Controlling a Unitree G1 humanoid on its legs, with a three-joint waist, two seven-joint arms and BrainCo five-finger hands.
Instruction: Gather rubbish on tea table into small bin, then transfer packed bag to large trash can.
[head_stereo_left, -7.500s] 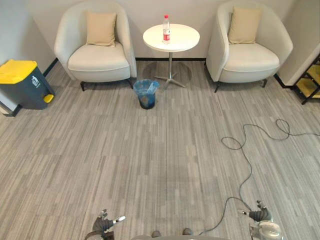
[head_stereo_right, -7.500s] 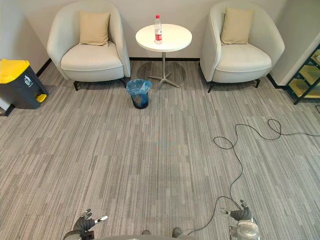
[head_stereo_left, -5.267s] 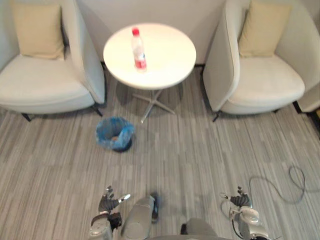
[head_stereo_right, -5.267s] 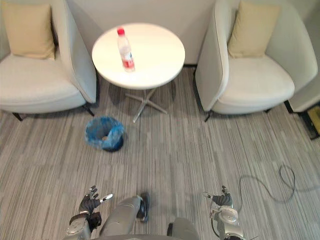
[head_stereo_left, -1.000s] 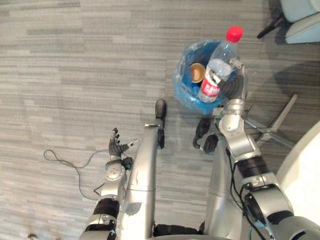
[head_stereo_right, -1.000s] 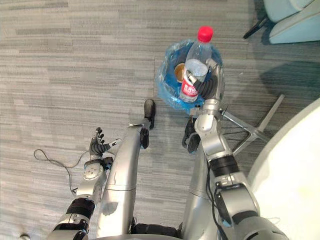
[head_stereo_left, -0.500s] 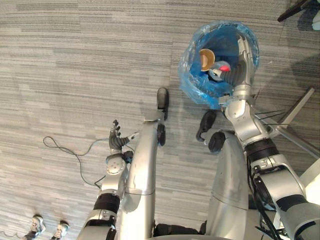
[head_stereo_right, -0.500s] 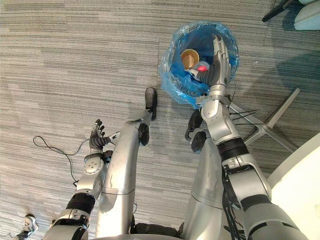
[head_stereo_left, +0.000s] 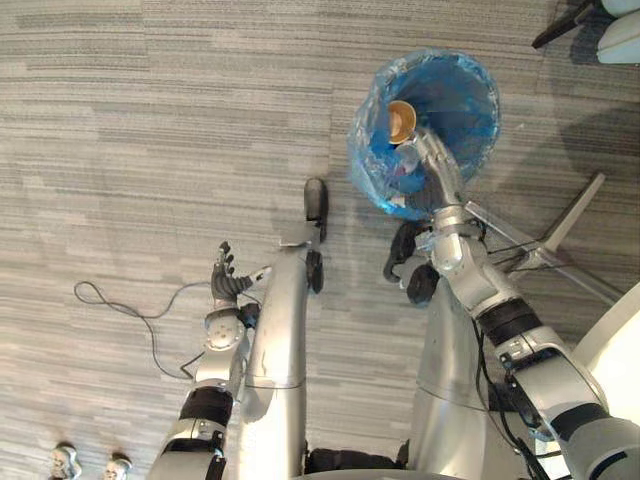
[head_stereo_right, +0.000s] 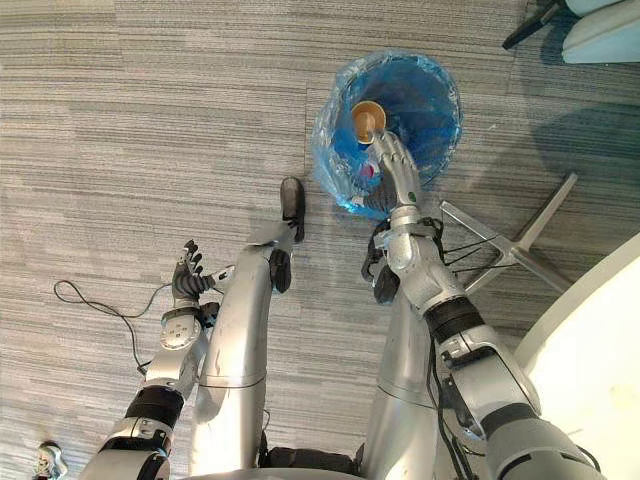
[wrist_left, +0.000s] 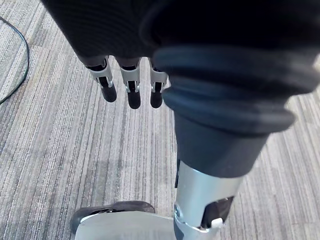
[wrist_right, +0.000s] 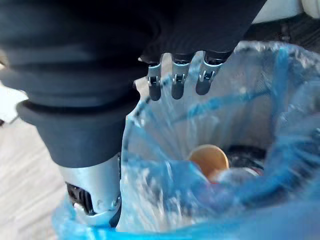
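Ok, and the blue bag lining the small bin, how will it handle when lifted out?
Probably floppy: the blue bag is thin, crinkled film draped loosely over the rim, so it should sag and bunch. Likely light, as the paper cup inside weighs little. Its glossy surface might slip from the open right hand unless gathered.

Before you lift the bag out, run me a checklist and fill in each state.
1. Bottle inside the small bin: ok, lying beside a paper cup.
2. Right robot hand free: ok, fingers straight above the bin's mouth, holding nothing.
3. Left robot hand free: ok, open at the robot's side.
4. Blue bag gathered shut: not ok, its mouth is spread open over the rim.
5. A robot hand gripping the bag: not ok, neither does.
6. Tea table cleared of rubbish: cannot tell, most of its top is out of view.
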